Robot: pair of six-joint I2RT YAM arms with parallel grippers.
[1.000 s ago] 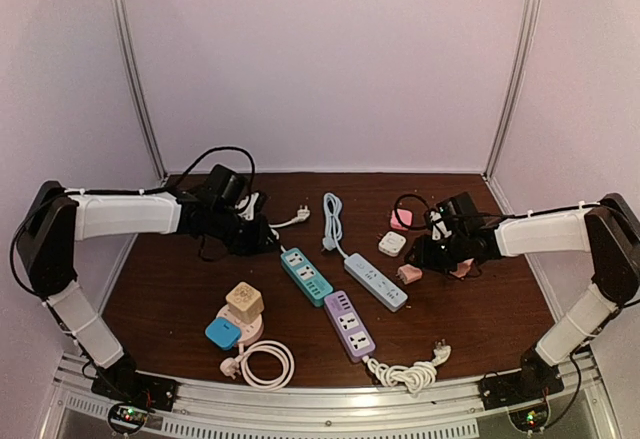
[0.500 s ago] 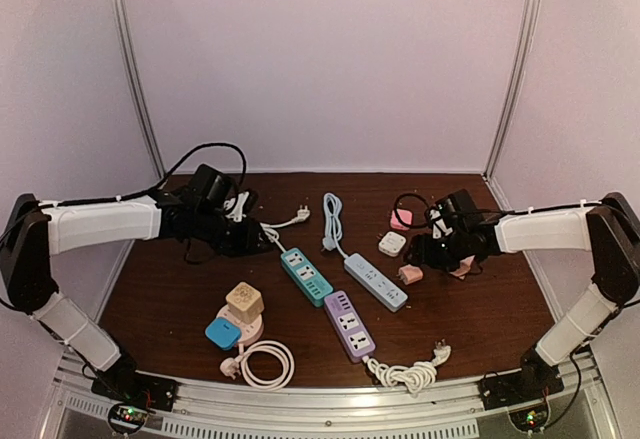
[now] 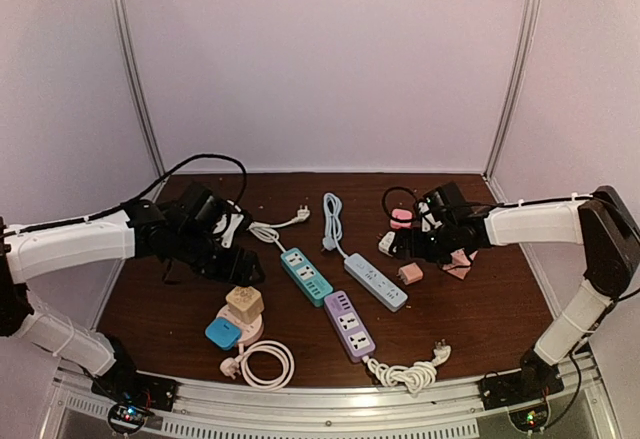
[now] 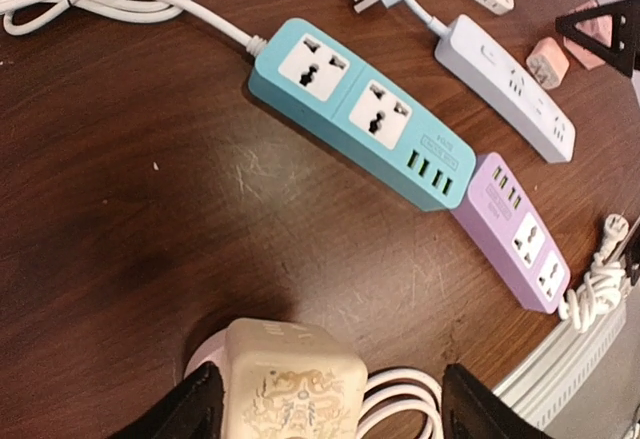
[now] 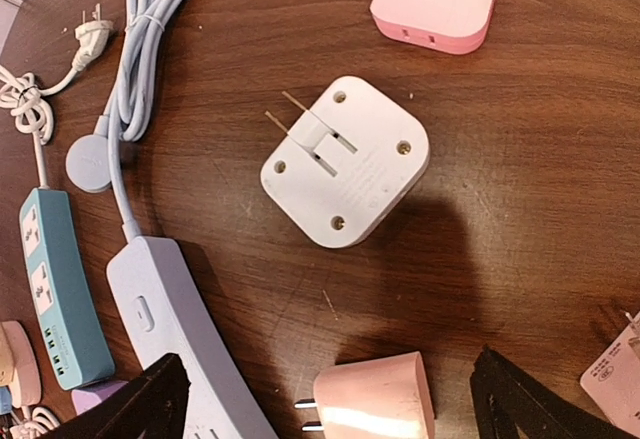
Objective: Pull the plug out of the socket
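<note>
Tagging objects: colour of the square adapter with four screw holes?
The adapter is white; shows best in the right wrist view.

Three power strips are lying mid-table (image 3: pixel 480 329): the left strip (image 3: pixel 306 276) is sitting just left of the middle strip (image 3: pixel 375 281), and the near strip (image 3: pixel 349 325) is lying in front of both. Farther left, a cube adapter (image 3: pixel 244 302) seems to be sitting on a round socket base (image 3: pixel 254 330), with a flat adapter (image 3: pixel 222 333) leaning at its left and a coiled cord (image 3: pixel 266 364) in front. A bundled cable (image 3: pixel 332 221) is lying behind the middle strip. Right of that strip, a square adapter (image 5: pixel 345 162) is resting between a back adapter (image 5: pixel 437 4) and a small plug (image 5: pixel 375 407).
</note>
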